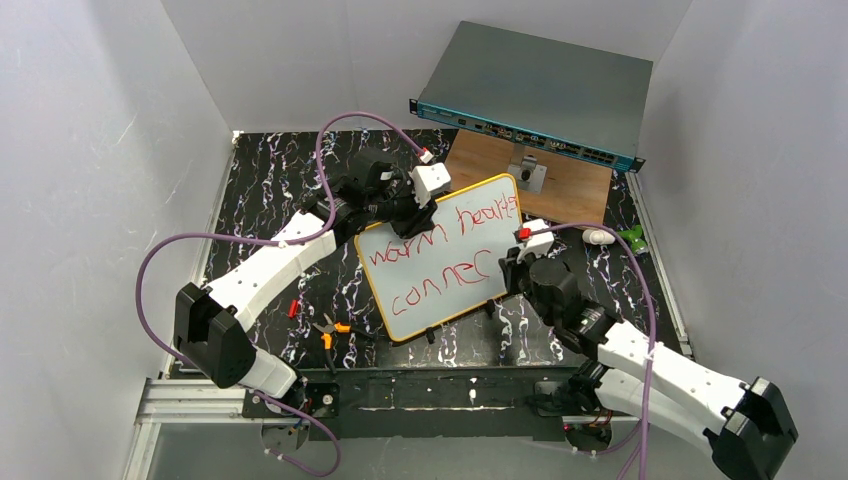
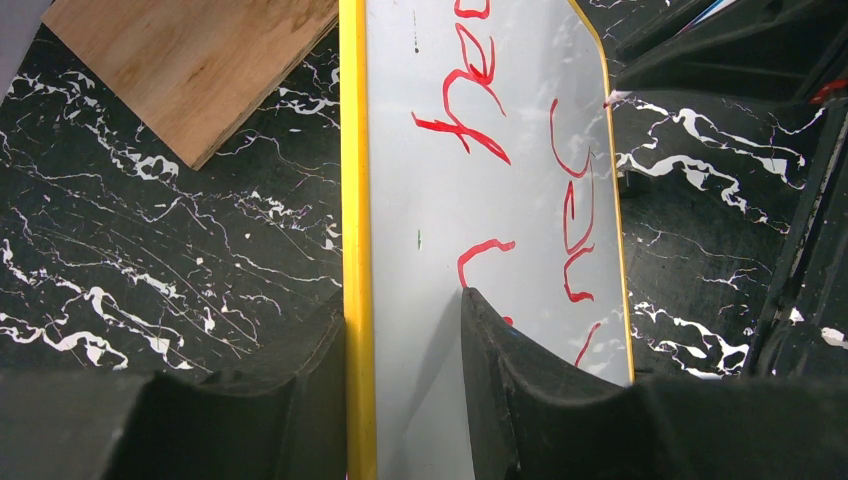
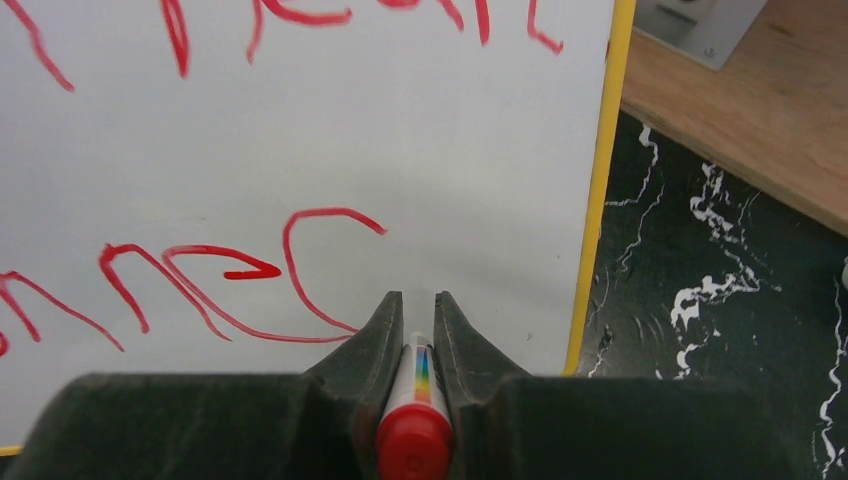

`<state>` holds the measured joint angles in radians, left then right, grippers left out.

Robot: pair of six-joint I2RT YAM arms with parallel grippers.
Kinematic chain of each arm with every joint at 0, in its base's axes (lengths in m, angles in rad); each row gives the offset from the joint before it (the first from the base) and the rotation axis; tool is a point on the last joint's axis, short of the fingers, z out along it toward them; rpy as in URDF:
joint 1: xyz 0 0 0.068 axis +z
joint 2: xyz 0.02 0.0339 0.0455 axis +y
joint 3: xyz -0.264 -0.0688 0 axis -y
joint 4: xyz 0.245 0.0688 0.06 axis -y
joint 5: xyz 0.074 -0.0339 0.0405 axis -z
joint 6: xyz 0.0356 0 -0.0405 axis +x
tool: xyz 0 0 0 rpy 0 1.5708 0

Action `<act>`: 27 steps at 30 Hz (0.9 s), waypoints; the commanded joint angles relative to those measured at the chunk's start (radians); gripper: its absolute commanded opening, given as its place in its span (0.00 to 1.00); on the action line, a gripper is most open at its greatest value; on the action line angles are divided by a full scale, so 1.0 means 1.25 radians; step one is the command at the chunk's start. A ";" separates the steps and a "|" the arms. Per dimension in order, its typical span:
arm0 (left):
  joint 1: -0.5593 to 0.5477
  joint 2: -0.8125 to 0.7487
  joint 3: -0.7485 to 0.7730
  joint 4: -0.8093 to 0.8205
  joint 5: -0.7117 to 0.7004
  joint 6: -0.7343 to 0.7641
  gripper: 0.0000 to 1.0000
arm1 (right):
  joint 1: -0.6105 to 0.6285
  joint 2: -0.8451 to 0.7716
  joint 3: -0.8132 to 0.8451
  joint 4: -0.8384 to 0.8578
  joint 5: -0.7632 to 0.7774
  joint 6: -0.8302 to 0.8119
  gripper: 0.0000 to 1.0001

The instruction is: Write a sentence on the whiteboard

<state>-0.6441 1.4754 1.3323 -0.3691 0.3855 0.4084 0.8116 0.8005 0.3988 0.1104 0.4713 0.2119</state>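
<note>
The right pincer (image 3: 412,300), clamped on a red marker (image 3: 414,440), faces the whiteboard (image 3: 480,130) straight ahead, with the sentence (image 3: 250,272) ending just left of its tips and bare board to their right. The left pincer (image 2: 400,305) clamps the board's edge.

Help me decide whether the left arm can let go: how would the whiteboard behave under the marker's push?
Probably stiff: the whiteboard shows a straight rim where the left end effector clamps it. Likely to tip or slide if released, since only small clip feet prop its lower edge. Its glossy face looks slippery, so the marker may skate.
</note>
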 commanded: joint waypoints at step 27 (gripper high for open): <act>-0.026 0.006 -0.044 -0.084 -0.021 0.081 0.00 | -0.029 0.049 0.089 0.075 -0.027 -0.031 0.01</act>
<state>-0.6456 1.4754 1.3323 -0.3664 0.3851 0.4084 0.7860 0.8501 0.4824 0.1246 0.4351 0.1562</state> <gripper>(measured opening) 0.349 0.191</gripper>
